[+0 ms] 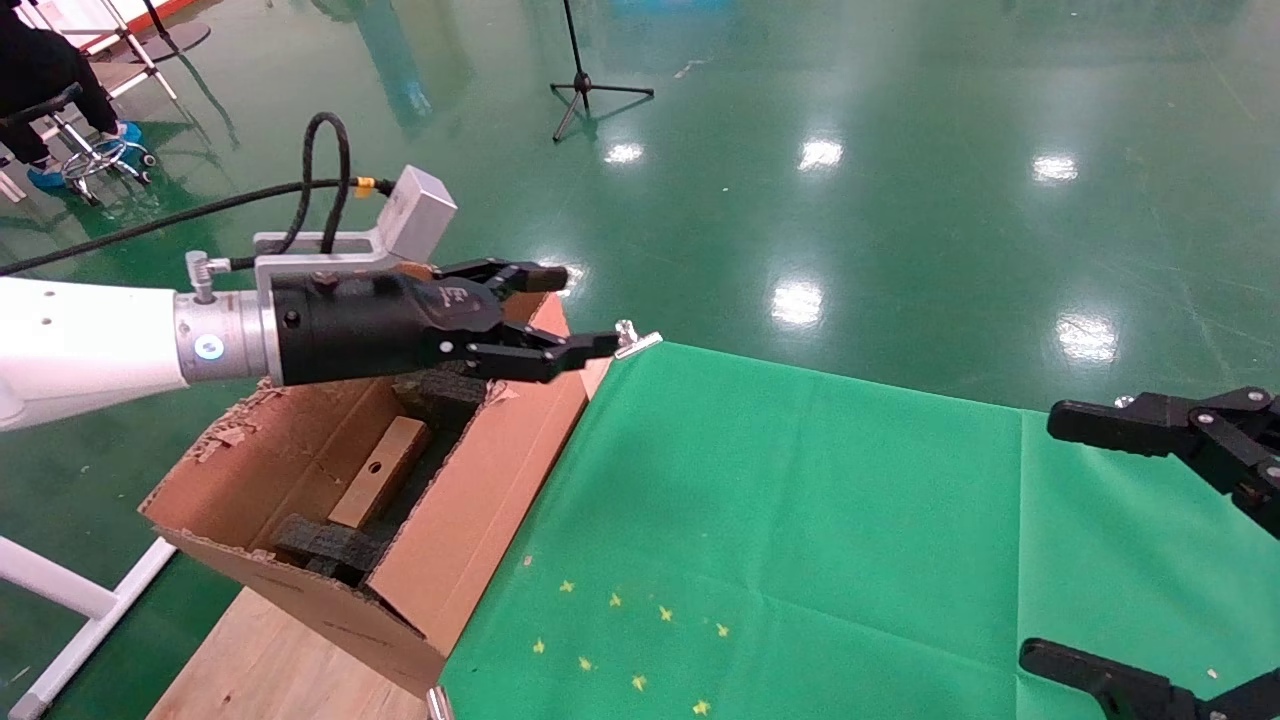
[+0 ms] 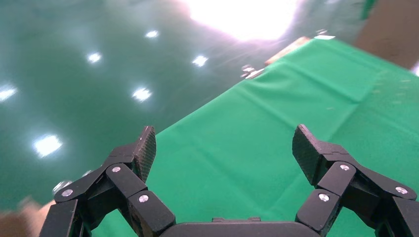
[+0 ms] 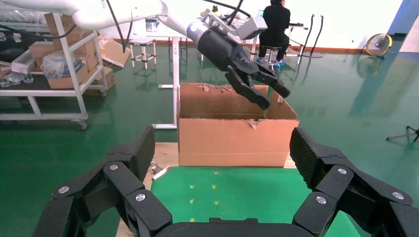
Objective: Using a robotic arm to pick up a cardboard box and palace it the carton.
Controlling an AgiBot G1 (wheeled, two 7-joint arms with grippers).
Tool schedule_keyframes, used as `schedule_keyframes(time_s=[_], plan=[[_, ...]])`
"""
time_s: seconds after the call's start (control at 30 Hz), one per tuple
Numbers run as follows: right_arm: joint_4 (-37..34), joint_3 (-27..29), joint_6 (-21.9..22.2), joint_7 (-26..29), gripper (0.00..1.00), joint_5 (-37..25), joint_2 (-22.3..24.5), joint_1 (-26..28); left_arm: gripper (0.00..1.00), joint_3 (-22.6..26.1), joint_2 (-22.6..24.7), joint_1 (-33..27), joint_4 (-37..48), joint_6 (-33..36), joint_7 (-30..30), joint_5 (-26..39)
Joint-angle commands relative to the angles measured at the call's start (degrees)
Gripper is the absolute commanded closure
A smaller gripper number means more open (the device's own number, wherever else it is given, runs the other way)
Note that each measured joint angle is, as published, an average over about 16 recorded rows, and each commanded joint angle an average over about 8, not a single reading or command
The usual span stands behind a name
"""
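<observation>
Item one: the robotic arm (image 1: pixel 90 345), white with a silver wrist and black cylinder, reaches in from the 9 o'clock side of the head view. Its left gripper (image 1: pixel 575 312) hangs above the carton's far rim, fingers spread apart and holding nothing; the left wrist view confirms the gap, with green cloth showing between the two fingers (image 2: pixel 143 150).

Item two: the carton (image 1: pixel 470 510), large, brown, corrugated, with torn-edged flaps standing up, sits at about 8 o'clock from the centre of the head view, just beside the green cloth (image 1: pixel 800 540). Black foam pieces (image 1: pixel 330 550) lie inside it.

Item three: the cardboard box (image 1: pixel 380 472), small and light brown with a round hole on top, lies inside the carton between the foam pieces, below the left gripper and apart from it.

Item four: the right gripper (image 1: pixel 1160 540) sits at 4 o'clock, over the cloth's edge, its fingers wide apart and empty.

Item five: small yellow marks (image 1: pixel 625 640) dot the cloth at 6 o'clock. A black tripod stand (image 1: pixel 590 85) stands on the glossy green floor at 12 o'clock.
</observation>
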Motion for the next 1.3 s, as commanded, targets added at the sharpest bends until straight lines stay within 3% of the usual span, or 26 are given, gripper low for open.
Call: schedule_keyframes(time_s=[0.03, 0.9, 1.3], plan=[[0.00, -0.01, 0.00, 0.00, 0.00, 0.00, 0.00, 0.00, 0.00, -1.56, 0.10, 1.37, -1.70, 1.20, 0.54, -1.00], [-0.01, -0.08, 0.04, -0.04, 0.00, 0.06, 0.03, 0.01, 0.00, -19.79, 1.22, 17.42, -21.69, 15.25, 6.82, -12.72], [-0.02, -0.08, 0.06, -0.05, 0.00, 0.08, 0.04, 0.00, 0.00, -21.28, 1.32, 18.74, -23.26, 16.43, 7.26, -13.83]])
